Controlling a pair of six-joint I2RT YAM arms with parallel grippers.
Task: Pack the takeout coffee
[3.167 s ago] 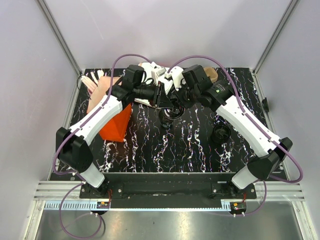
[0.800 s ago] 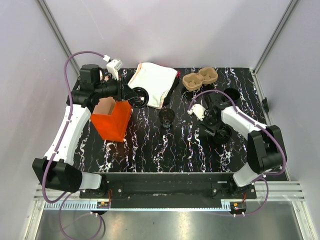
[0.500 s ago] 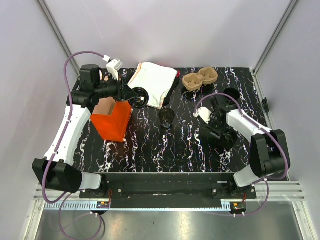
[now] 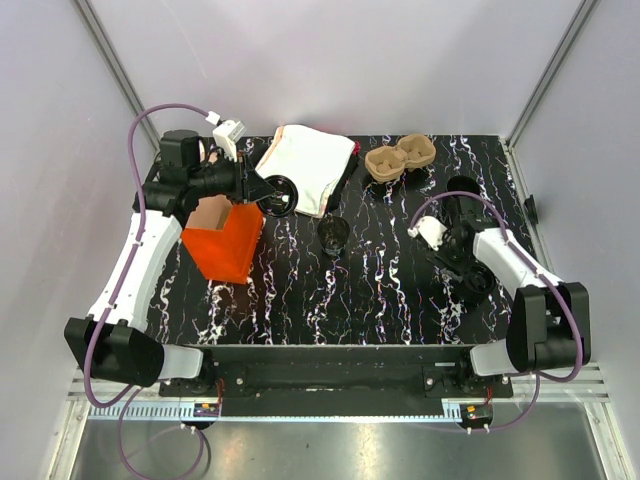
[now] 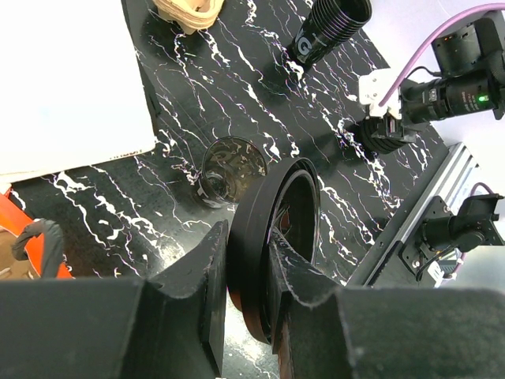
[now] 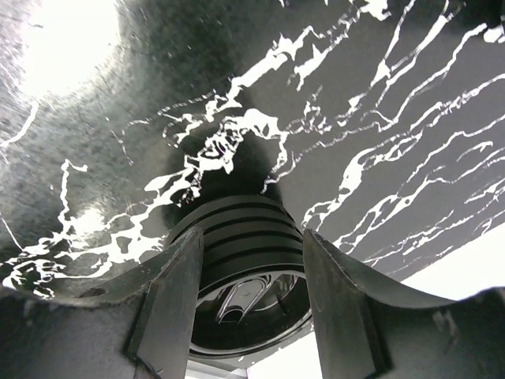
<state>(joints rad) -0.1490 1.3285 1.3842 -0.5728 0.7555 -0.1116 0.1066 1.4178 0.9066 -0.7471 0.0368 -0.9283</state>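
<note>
Black lid (image 5: 272,237) pinched in left tool (image 5: 246,257) by orange bag (image 4: 225,248); right tool (image 6: 251,264) clamps lid stack.

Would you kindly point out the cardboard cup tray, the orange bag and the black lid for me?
cardboard cup tray (image 4: 400,158): top view, ridge between its two hollows.
orange bag (image 4: 228,252): top view, outer orange side.
black lid (image 5: 289,205): left wrist view, inner face.

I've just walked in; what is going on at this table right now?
Two robot arms are packing takeout coffee. The left claw clamps a black lid on edge, up beside the orange bag. The right claw has its fingers against both sides of a stack of black lids on the right side. A dark cup stands in the middle, and the cardboard tray at the back holds nothing.
</note>
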